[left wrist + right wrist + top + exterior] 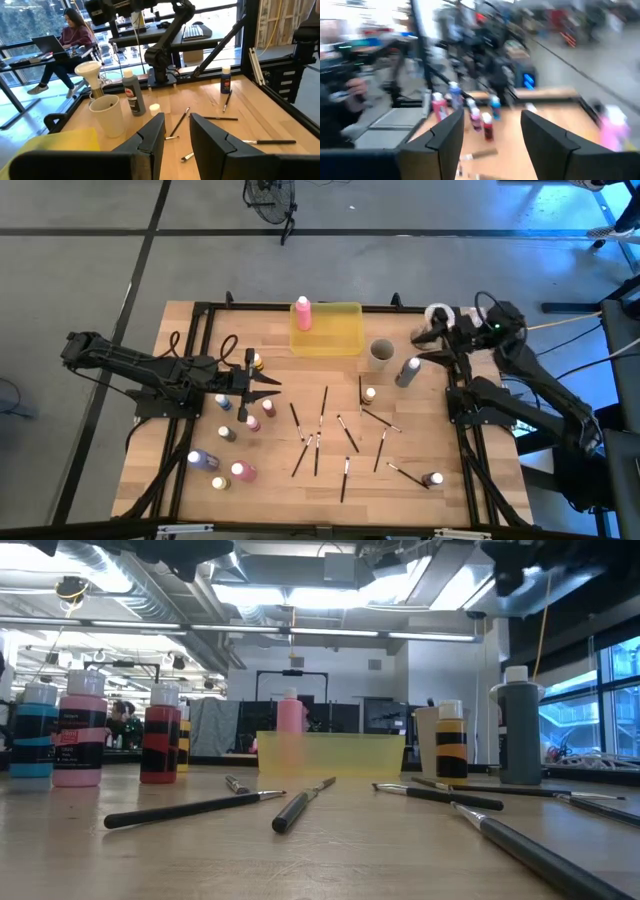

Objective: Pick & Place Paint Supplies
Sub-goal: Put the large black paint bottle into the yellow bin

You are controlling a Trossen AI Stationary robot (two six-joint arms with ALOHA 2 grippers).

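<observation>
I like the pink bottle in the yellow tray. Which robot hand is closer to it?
The left. The left gripper sits just off the tray's near-left corner, a short way from the pink bottle. The right gripper is beyond the cup, clearly farther away.

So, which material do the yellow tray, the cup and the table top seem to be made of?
Yellow tray: probably plastic, translucent, since light passes through its walls. Cup: matte, pale; plastic or ceramic, cannot tell. Table top: wood, with visible grain and plank joints.
</observation>
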